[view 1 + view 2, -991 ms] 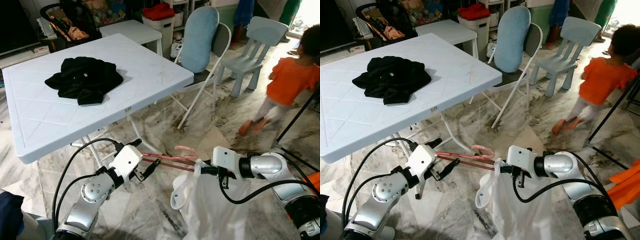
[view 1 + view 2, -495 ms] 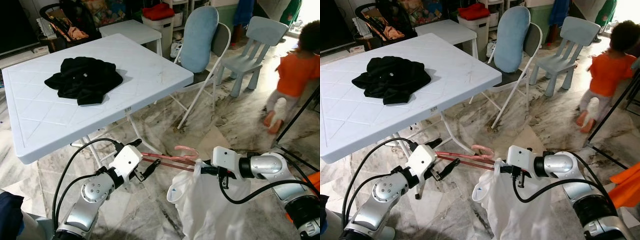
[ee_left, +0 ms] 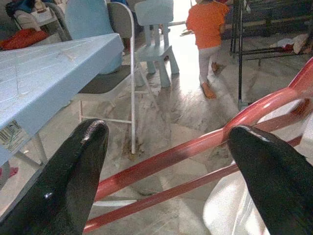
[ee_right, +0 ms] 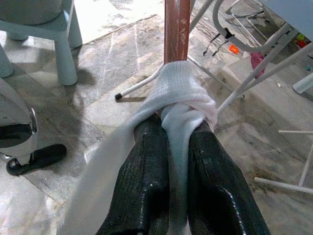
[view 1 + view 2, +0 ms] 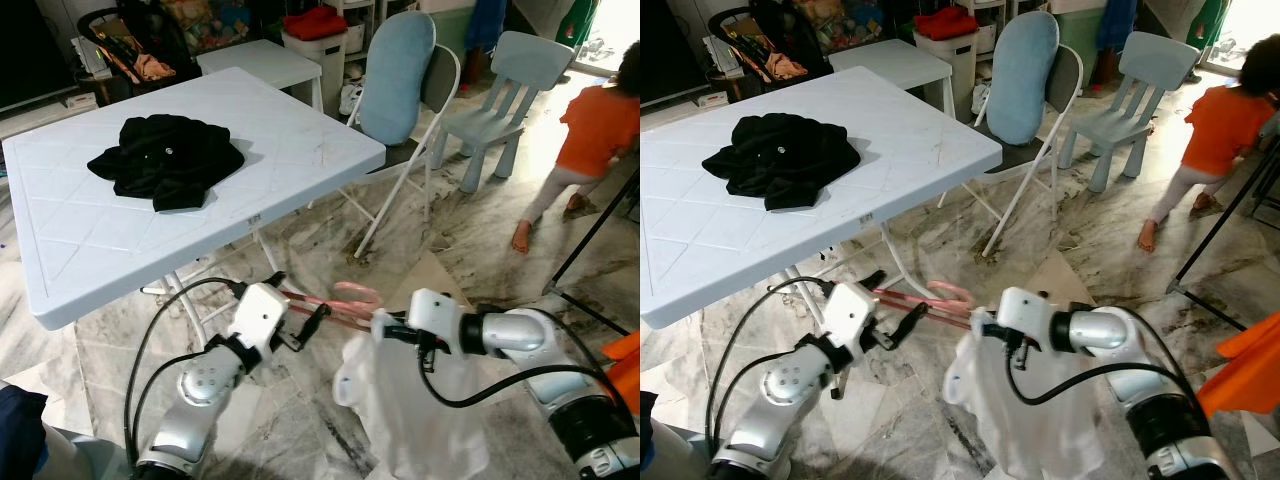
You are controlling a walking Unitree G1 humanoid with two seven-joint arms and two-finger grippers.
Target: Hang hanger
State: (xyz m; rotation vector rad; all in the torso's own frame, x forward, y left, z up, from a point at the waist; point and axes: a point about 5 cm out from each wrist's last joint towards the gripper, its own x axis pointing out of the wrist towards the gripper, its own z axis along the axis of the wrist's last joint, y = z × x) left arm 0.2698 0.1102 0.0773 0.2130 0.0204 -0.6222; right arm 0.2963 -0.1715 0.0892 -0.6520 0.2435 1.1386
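Hanger (image 5: 345, 300), pink-red, thin twin bars and curved hook, low at centre frame above the marble floor (image 5: 420, 240), carried nearer the bench (image 5: 150, 225) than a second ago. Left gripper (image 5: 303, 328) spread wide around the bars in the left wrist view, apparently gripping nothing. Right gripper (image 5: 385, 330) clamped tight on white garment (image 5: 415, 410), soft knit cloth bunched around the hanger's end, limp folds drooping below. Both arms shifted toward each other; garment pulled further along the bars, so dressing probably under way, hanging not yet started. Black cloth (image 5: 165, 160) crumpled on the matte, diamond-grooved bench. Person in orange (image 5: 600, 130) at upper right.
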